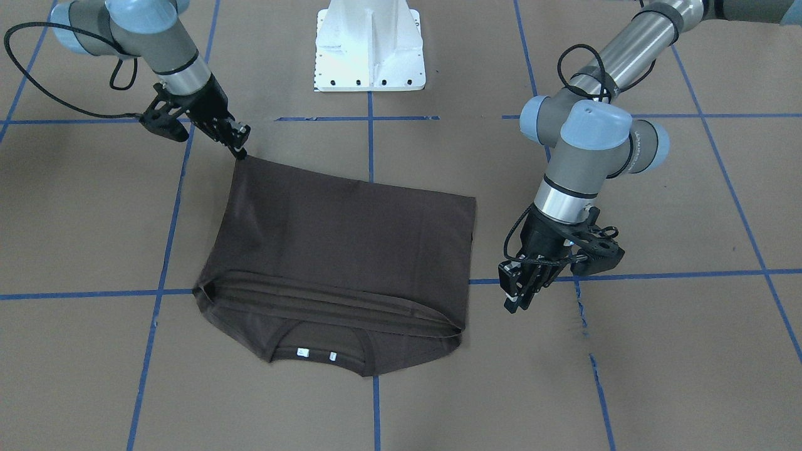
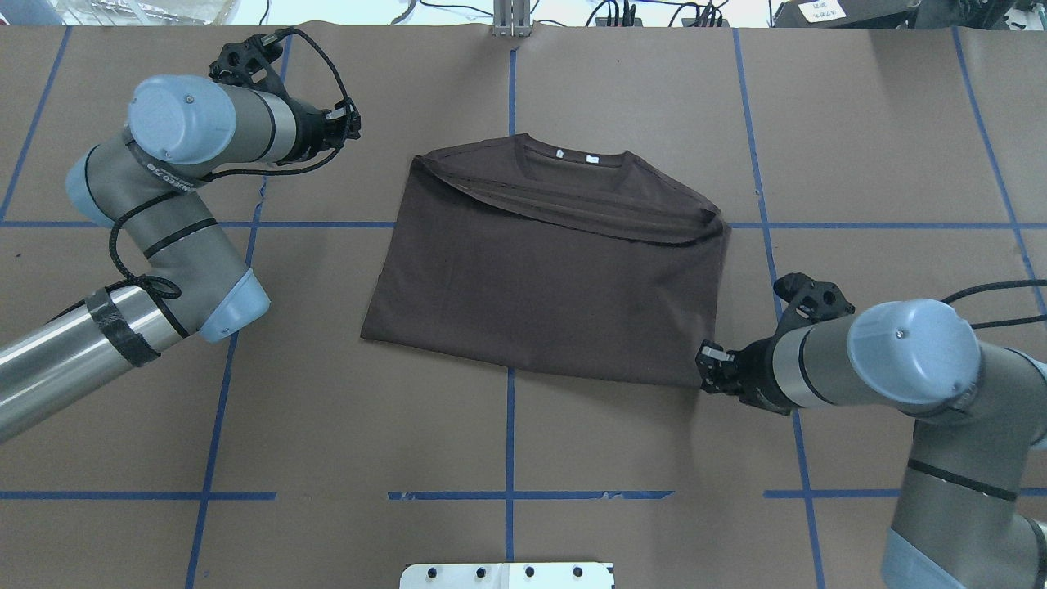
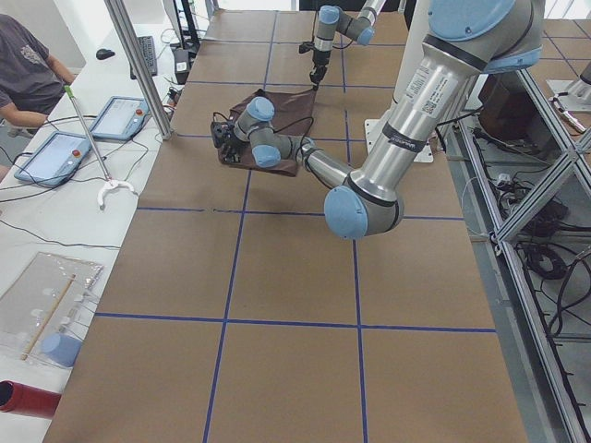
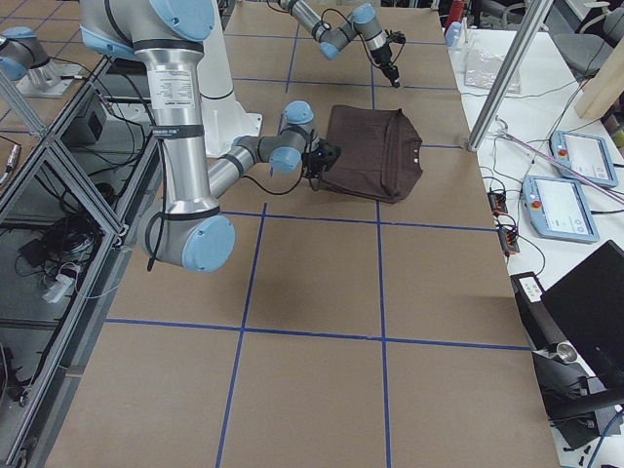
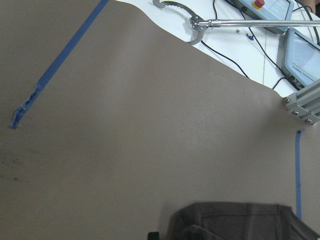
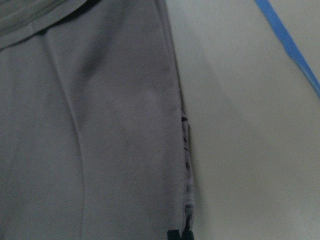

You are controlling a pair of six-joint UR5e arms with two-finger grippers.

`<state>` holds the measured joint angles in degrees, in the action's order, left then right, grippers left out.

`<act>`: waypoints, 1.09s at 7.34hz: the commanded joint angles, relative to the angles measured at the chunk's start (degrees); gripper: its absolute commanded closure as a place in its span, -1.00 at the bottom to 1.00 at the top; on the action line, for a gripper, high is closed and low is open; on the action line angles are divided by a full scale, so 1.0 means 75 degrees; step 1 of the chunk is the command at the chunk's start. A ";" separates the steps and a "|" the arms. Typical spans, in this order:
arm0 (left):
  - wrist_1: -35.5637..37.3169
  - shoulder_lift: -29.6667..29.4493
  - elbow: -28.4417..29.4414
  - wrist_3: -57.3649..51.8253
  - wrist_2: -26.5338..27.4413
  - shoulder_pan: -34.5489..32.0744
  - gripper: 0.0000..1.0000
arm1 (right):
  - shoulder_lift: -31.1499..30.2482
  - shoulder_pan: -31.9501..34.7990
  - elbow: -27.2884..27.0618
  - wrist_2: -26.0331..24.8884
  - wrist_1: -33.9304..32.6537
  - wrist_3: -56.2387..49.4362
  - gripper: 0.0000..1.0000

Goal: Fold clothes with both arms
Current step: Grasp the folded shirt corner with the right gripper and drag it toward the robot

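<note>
Right claw (image 2: 708, 365) is closed on one corner of the T-shirt (image 2: 540, 294), the corner nearest the robot on its right side. In the front view that corner is drawn to a point at the fingertips, and the right wrist view shows the side edge running down into the pinch. The left claw (image 1: 519, 299) hangs beside the T-shirt's left side near the shoulder end. Its fingers are partly open with nothing between them, and bare desk (image 2: 507, 442) separates it from the cloth.

The T-shirt lies flat around the middle of the desk, its collar (image 2: 572, 159) toward the far edge. The lower half is folded up over the chest. The hem crosses just short of the collar and runs at a slant, so the collar and two white labels (image 1: 302, 352) stay uncovered. No sleeve sticks out at either side.

By my reading the first crosswise fold is in place. A second fold is left to do, and the top layer may need squaring up. With only the right claw holding cloth, the left claw would probably need a grip of its own first.

Blue tape lines (image 2: 509, 425) mark the desk in squares. The white base (image 1: 369, 50) stands at the near edge.
</note>
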<state>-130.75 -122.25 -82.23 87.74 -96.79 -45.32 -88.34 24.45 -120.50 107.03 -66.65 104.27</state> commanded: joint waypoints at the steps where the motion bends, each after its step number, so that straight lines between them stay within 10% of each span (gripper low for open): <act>1: 0.0067 0.0232 -0.0599 0.0520 -0.0299 0.0077 0.29 | -0.0502 -0.0400 -0.0899 0.2519 0.0004 0.0277 1.00; 3: 0.0067 0.0596 -0.1221 0.0792 -0.0933 0.0124 0.21 | -0.0445 -0.1739 -0.0774 0.3237 -0.0008 0.0300 1.00; 4: 0.0078 0.0759 -0.1560 0.1060 -0.1040 0.0321 0.20 | -0.0398 -0.1818 -0.0483 0.3121 -0.0031 0.0289 -0.98; 8: 0.1267 0.1768 -0.3131 0.2746 -0.0587 0.2181 0.14 | -0.0316 -0.0394 -0.0480 0.3096 -0.0020 0.0230 -1.00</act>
<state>-126.09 -110.25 -102.93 104.27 -103.22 -33.90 -91.22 17.06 -124.08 130.32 -66.81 106.09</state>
